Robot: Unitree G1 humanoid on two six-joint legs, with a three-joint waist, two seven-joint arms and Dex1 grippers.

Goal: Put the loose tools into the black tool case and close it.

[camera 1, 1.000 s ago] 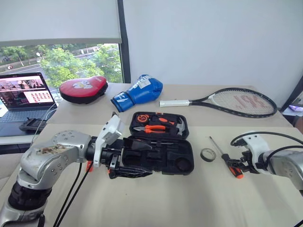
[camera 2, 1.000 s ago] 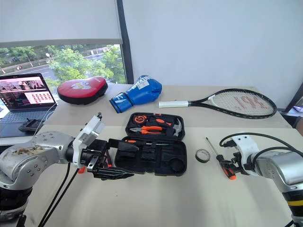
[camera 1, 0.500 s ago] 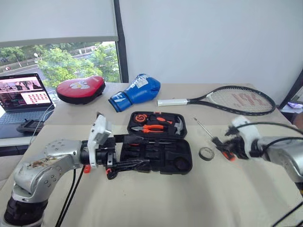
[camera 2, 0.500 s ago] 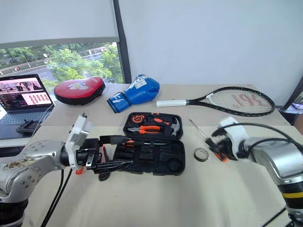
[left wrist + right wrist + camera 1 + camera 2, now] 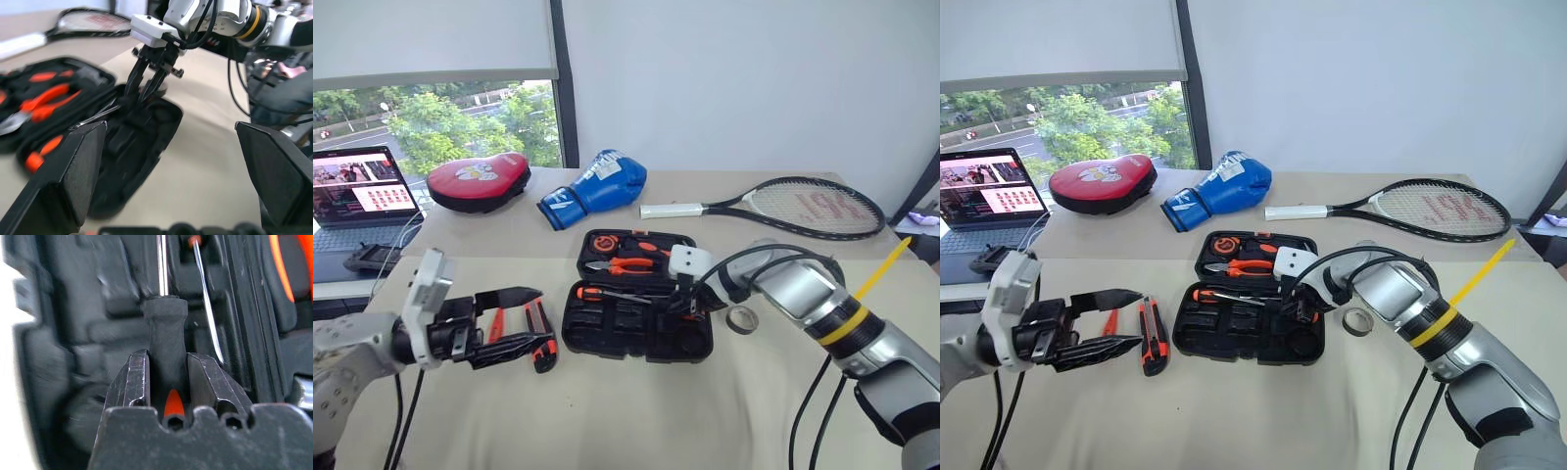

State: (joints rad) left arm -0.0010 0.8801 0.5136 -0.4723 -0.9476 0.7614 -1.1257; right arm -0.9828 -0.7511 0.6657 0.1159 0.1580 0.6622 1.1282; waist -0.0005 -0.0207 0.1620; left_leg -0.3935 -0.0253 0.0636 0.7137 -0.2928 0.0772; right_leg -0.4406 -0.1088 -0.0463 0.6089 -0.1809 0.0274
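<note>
Black tool case (image 5: 636, 338) open, pliers (image 5: 625, 265) and hammer (image 5: 684, 258) inside.

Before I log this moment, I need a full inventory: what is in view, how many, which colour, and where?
tool case: one, black, open, table centre
pliers: one, orange-handled, in the case's far half
screwdriver: two, orange-black; one lying in the case's near half, one held over it
utility knife: one, orange-black, on the table left of the case
tape roll: one, black, right of the case
racket, boxing glove, red pad, laptop: one each, far table
left gripper: open, beside the knife
right gripper: shut on a screwdriver
</note>
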